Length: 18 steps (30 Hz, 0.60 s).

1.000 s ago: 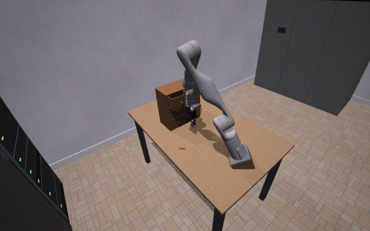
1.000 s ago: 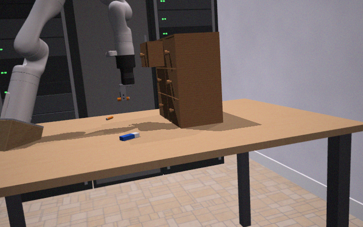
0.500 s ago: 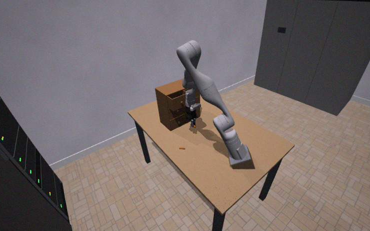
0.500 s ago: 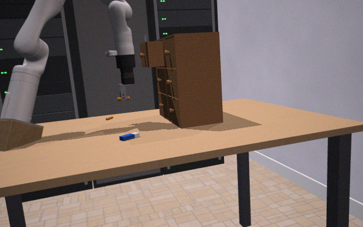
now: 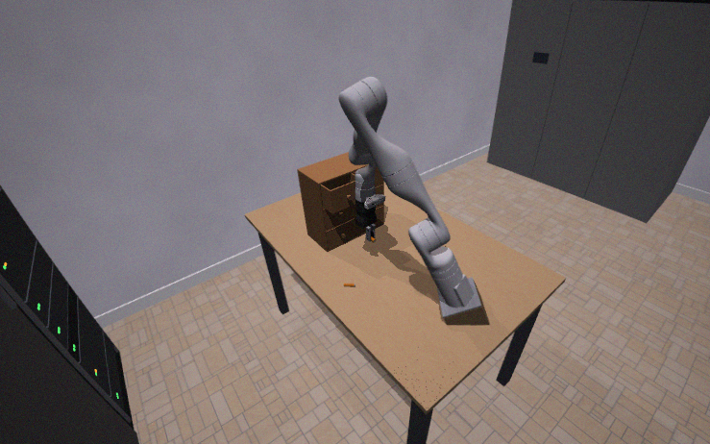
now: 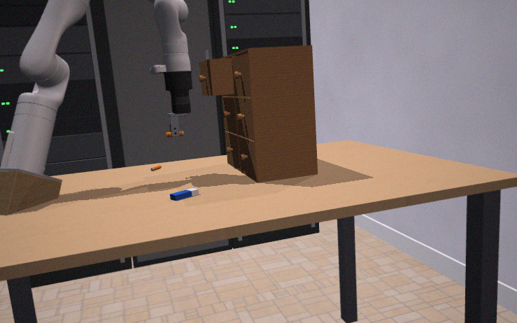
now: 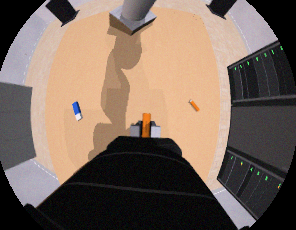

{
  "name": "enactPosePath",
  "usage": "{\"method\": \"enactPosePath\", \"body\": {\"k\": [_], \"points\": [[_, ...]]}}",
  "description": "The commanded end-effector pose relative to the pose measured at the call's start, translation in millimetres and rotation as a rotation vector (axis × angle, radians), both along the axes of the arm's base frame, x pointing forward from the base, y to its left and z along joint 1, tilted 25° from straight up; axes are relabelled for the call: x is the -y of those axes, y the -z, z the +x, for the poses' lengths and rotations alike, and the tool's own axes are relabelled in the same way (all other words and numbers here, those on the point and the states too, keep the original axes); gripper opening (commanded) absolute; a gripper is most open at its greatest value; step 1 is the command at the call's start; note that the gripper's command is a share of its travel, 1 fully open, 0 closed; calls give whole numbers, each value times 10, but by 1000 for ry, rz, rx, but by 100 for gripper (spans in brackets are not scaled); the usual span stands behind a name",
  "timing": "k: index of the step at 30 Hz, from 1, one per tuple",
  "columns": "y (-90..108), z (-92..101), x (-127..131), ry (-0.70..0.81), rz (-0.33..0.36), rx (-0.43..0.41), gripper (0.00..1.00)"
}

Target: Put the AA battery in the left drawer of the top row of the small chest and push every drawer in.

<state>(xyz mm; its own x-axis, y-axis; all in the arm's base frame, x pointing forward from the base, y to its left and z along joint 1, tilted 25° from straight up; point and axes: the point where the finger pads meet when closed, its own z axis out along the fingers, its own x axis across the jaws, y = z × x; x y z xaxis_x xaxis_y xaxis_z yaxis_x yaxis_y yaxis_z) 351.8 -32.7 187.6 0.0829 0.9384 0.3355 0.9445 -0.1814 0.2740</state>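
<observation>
The brown chest (image 6: pixel 272 112) stands at the back of the table, also in the top view (image 5: pixel 327 201). Its top-row left drawer (image 6: pixel 216 76) is pulled partly out; the other drawers sit in. My gripper (image 6: pixel 175 133) points straight down in front of the chest, lower than the open drawer and well above the table. It is shut on a small orange cylinder, the AA battery (image 6: pixel 170 134), held crosswise so both ends stick out past the fingers. The battery also shows in the wrist view (image 7: pixel 147 123).
A second small orange cylinder with a grey tip (image 6: pixel 155 167) lies on the table away from the chest. A blue and white block (image 6: pixel 184 194) lies nearer the front edge. The arm's base (image 6: pixel 11 188) stands at the left.
</observation>
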Motion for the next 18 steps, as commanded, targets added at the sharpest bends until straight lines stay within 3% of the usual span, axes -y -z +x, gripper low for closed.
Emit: {"method": "enactPosePath", "body": {"k": [1,16,18], "points": [[-74,-1,40,6,-6,6,31],[-585,-207,221,9,-12,-2,31],[-585,-207,221,9,-12,-2,31]]}}
